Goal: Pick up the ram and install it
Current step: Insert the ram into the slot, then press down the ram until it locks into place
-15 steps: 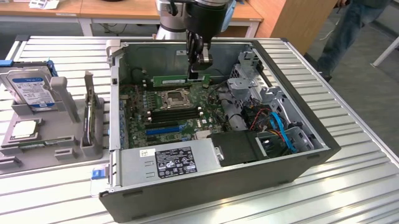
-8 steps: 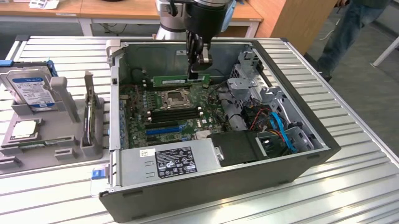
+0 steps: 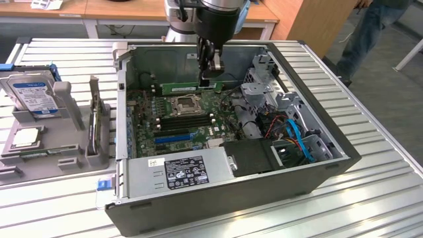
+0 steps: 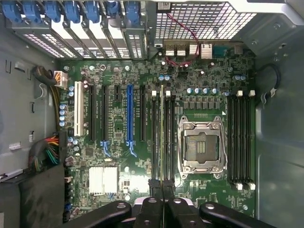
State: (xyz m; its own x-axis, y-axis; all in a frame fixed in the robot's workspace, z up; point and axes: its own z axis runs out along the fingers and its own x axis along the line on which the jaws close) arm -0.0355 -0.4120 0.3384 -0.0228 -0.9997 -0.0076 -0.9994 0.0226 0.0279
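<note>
My gripper (image 3: 209,79) hangs inside the open computer case (image 3: 310,99), shut on the ram (image 3: 180,89), a long green stick held level on its edge above the motherboard (image 3: 198,126). In the wrist view the ram (image 4: 162,128) appears edge-on as a thin line running out from my gripper (image 4: 163,187). It lies along the memory slots (image 4: 156,137) beside the empty processor socket (image 4: 200,147). I cannot tell whether the stick touches a slot.
A grey holder tray (image 3: 66,158) at the exterior view's left carries a hard drive (image 3: 33,94), a square processor chip (image 3: 25,136) and an upright card (image 3: 96,119). The power supply (image 3: 178,171) and cables (image 3: 294,136) fill the near end of the case. A person's legs (image 3: 373,29) stand at the back right.
</note>
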